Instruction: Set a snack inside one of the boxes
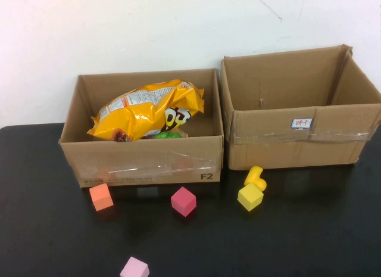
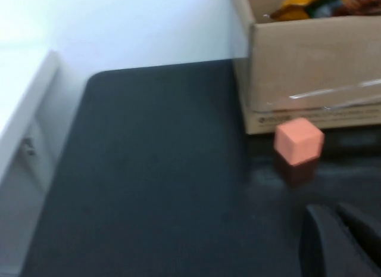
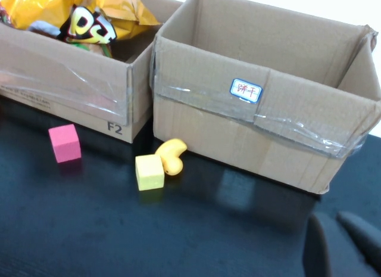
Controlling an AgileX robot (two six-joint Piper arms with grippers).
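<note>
A yellow-orange snack bag (image 1: 149, 110) lies inside the left cardboard box (image 1: 143, 161), on something green. It also shows in the right wrist view (image 3: 77, 15) and at the edge of the left wrist view (image 2: 315, 4). The right cardboard box (image 1: 297, 143) with a small label is empty. Neither gripper shows in the high view. My left gripper (image 2: 330, 220) is high over the table, near the left box's outer corner, shut and empty. My right gripper (image 3: 333, 223) is in front of the right box (image 3: 262, 134), shut and empty.
Foam blocks lie on the black table in front of the boxes: an orange cube (image 1: 101, 196), a magenta cube (image 1: 183, 201), a yellow cube (image 1: 250, 196) with a yellow curved piece (image 1: 256, 176), and a pink cube (image 1: 134, 268) at the front edge. A white wall stands behind.
</note>
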